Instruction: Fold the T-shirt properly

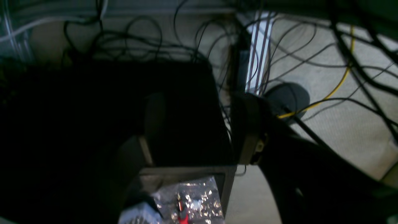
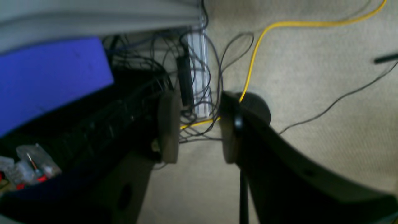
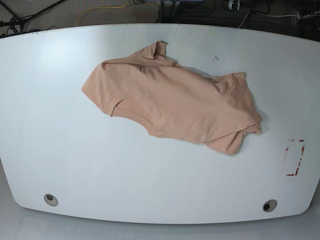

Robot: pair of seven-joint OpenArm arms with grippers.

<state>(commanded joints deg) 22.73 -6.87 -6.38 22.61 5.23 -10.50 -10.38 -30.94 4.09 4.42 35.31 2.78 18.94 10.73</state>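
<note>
The T-shirt [image 3: 175,102] lies on the tabletop [image 3: 150,185], nearer the upper edge than the lower edge as seen in the base view. It slants from the upper left towards the right edge, with its right end apart from the red markings [image 3: 301,157]. The cloth is loosely spread and irregular in outline. A curved opening, probably the neckline, faces the lower edge; a small bunched peak points to the upper edge; at the lower right, one part overlaps another.

State of my hands: my left hand [image 1: 200,127] is released, its fingers parted, with nothing between them. My right hand [image 2: 199,127] is likewise spread and free of cloth. Neither wrist view shows the garment, and neither hand appears over the tabletop in the base view.

Progress: I judge the task to be at its opening stage. The overlaps appear accidental, and no squared fold is present. Before proper folding, the bunched peak and the doubled lower right portion probably require opening out and smoothing. What remains, in my judgement, is to align the body, turn in the sleeves and sides, fold the length, and settle the result into a neat rectangle.
</note>
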